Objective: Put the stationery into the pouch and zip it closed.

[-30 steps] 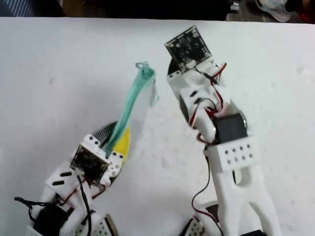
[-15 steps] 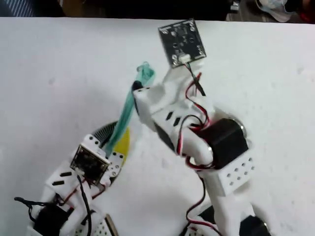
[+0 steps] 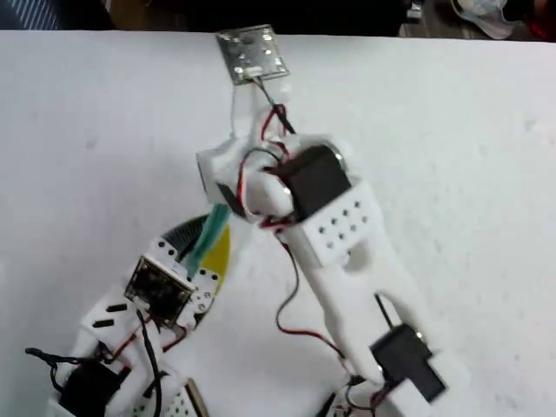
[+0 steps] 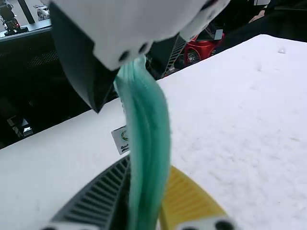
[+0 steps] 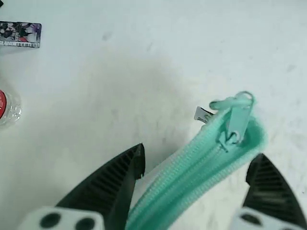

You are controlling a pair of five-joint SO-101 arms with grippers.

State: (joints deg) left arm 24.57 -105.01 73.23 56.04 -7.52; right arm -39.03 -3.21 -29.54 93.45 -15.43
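Observation:
The pouch (image 3: 207,236) is a clear bag with a teal zipper edge, standing on edge on the white table. My left gripper (image 3: 205,252) at the lower left is shut on its near end, the teal edge (image 4: 146,139) pinched between the grey finger (image 4: 103,196) and the yellow finger (image 4: 187,203). My right gripper (image 5: 197,155) is open, its black fingers (image 5: 115,177) standing on either side of the pouch's far end. The zipper pull (image 5: 236,115) sits at that far end, beside a small white label (image 5: 204,115). The right arm (image 3: 295,187) covers most of the pouch from above.
A printed card (image 5: 19,33) and a small clear bottle with a red cap (image 5: 5,108) lie on the table beyond the pouch. The table's far edge (image 3: 391,35) runs along the back, with dark room clutter behind it.
The right arm has swung left across the table and come over the pouch's far end, its fingers now astride the zipper. The left arm has kept still, holding the pouch.

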